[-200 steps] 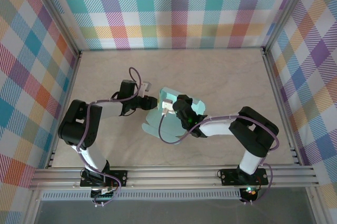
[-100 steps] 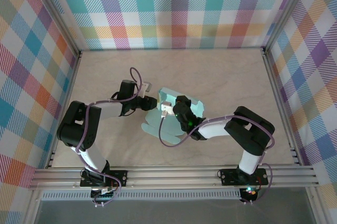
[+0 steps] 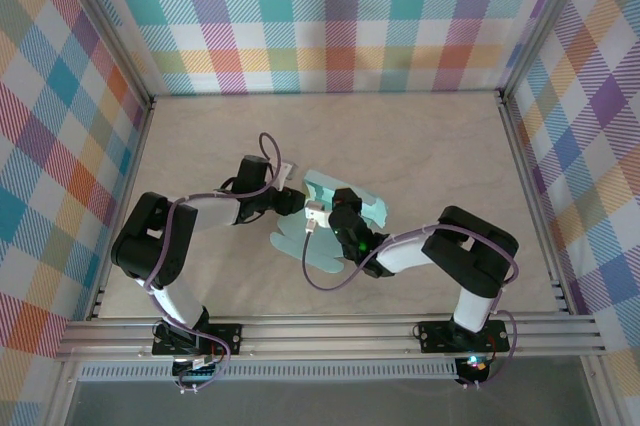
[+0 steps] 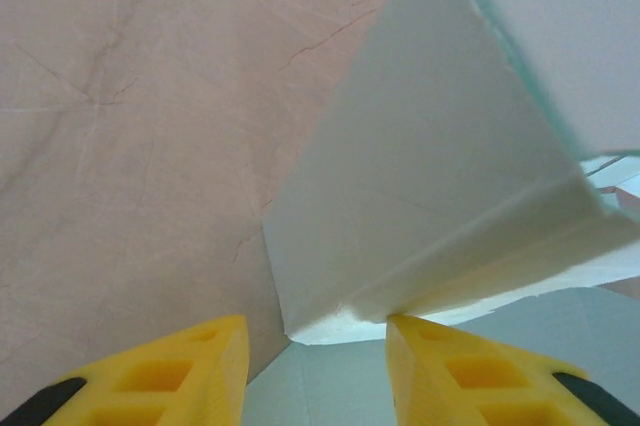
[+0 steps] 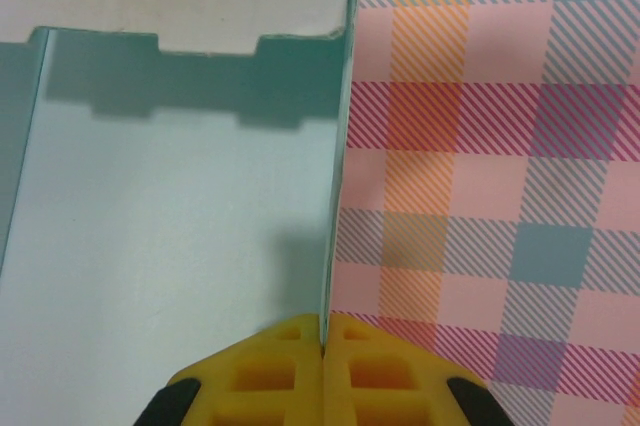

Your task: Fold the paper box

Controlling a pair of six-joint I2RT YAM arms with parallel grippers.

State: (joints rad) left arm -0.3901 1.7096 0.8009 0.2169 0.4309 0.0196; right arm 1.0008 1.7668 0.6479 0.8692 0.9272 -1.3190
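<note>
The paper box (image 3: 318, 185) is a pale mint card blank lying partly folded mid-table between the two arms. My right gripper (image 3: 338, 198) is shut on one upright panel, whose thin edge runs straight into the seam of the closed yellow fingers (image 5: 325, 324); the panel's mint face (image 5: 170, 226) spreads to their left. My left gripper (image 3: 298, 202) is at the box's left side, open. Its yellow fingers (image 4: 190, 371) stand apart, and a folded corner of the card (image 4: 420, 196) hangs just above the gap, touching the tip of the right-hand finger. More card lies flat beneath.
The bare beige tabletop (image 3: 420, 136) surrounds the box. Plaid walls (image 3: 330, 16) and aluminium rails close in the back and both sides; the plaid also fills the space right of the panel (image 5: 480, 146). The arm cables loop near the box (image 3: 315, 266).
My left gripper has moved slightly right, beside the box's left edge. The right gripper has shifted slightly left and nearer with the panel, and the box has turned a little.
</note>
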